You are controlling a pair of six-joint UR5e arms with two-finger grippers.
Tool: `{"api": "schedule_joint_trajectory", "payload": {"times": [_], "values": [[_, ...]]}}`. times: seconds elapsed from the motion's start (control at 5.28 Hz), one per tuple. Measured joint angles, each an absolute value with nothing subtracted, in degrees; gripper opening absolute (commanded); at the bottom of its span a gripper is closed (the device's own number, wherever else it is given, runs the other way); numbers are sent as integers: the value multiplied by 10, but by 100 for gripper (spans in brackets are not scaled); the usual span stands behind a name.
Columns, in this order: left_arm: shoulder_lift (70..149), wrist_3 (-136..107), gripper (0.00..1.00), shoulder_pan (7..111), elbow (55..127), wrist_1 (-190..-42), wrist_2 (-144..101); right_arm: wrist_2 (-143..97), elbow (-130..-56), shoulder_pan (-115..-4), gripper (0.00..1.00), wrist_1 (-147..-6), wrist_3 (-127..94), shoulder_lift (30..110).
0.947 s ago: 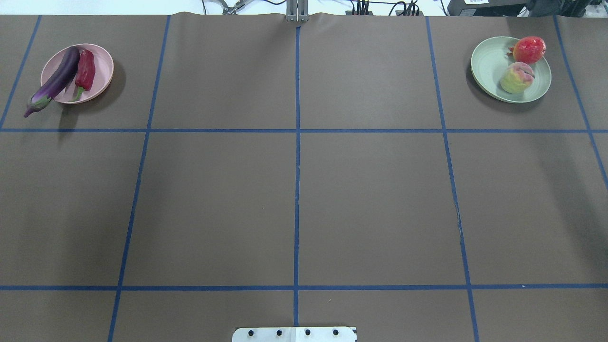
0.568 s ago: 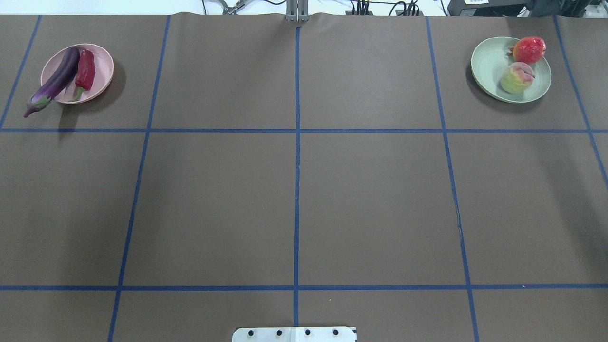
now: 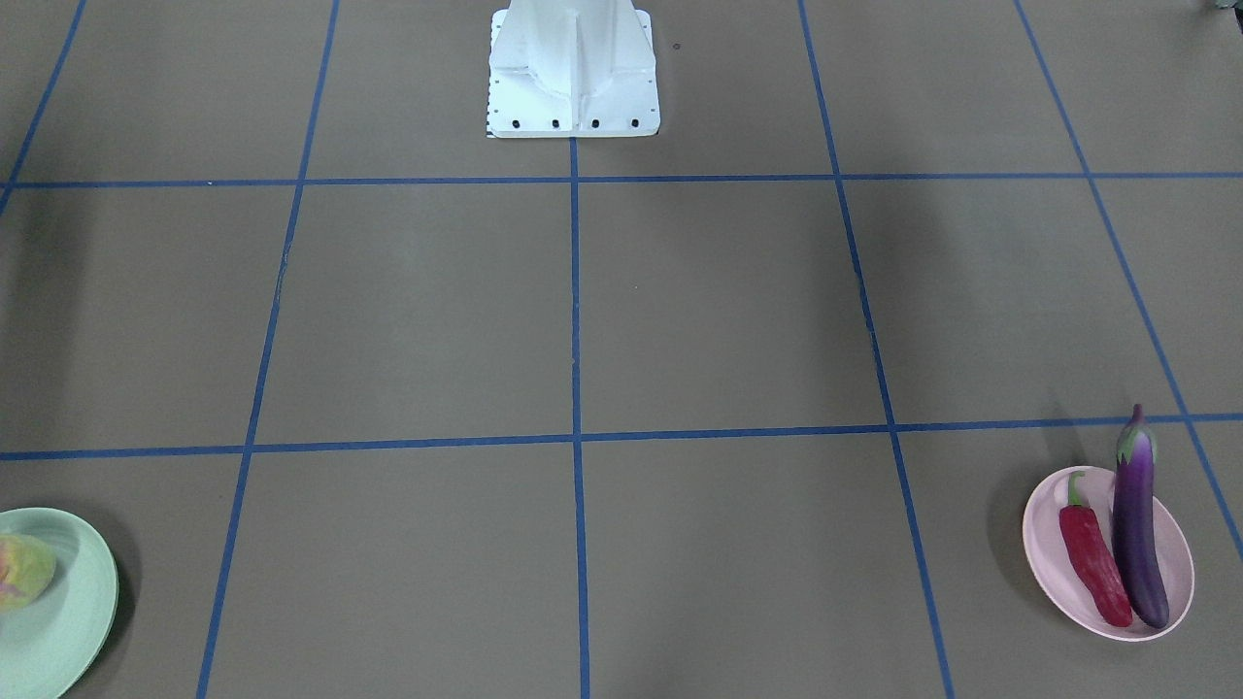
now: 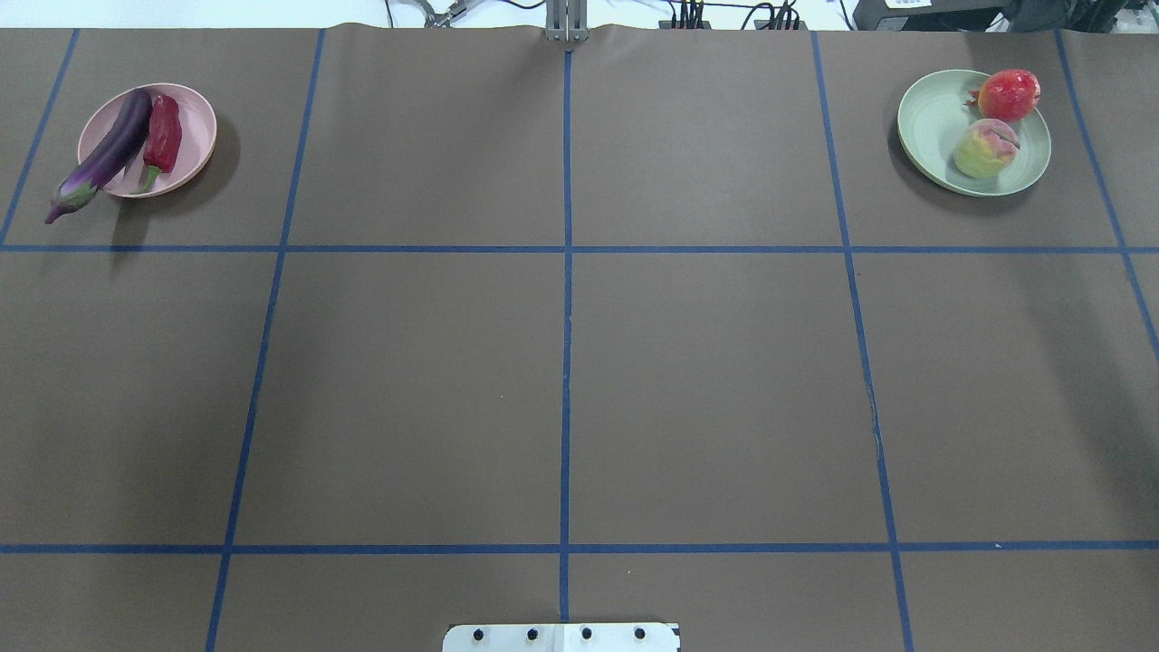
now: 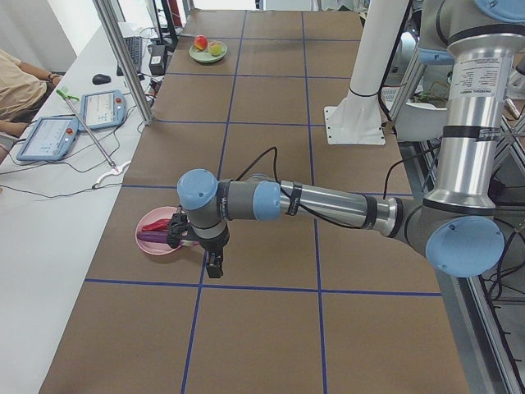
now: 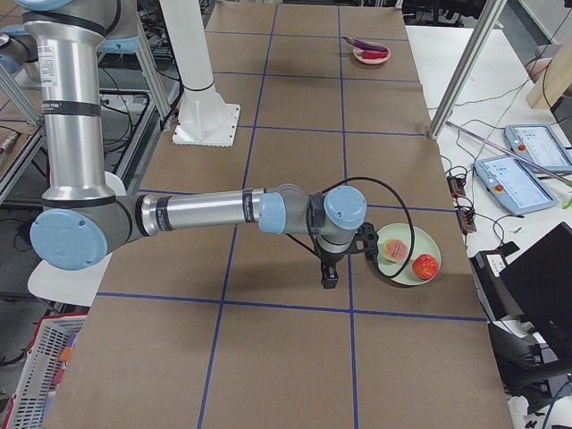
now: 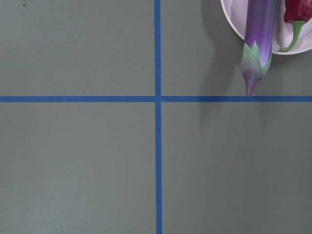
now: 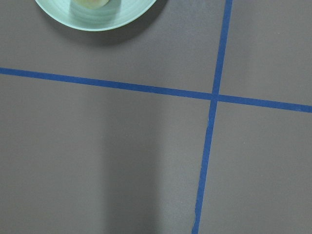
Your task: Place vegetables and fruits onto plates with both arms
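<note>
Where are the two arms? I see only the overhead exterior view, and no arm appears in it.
Observer: The exterior left view shows the left arm stretched low over the table, with the left pincer pointing down beside the pink plate.
Operator: And where is the other arm?
Observer: In the exterior right view the right arm is stretched out the same way, with the right pincer pointing down beside the green plate. I cannot tell if either pincer is open.
</note>
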State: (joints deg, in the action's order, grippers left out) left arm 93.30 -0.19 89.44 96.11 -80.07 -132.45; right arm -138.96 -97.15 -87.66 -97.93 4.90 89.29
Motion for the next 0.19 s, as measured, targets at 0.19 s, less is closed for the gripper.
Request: {"api": "schedule_joint_trajectory", "payload": {"times": [0.19], "values": [[933, -2, 100, 896, 963, -801, -1319, -1390, -972, -875, 100, -979, 46, 892]]}}
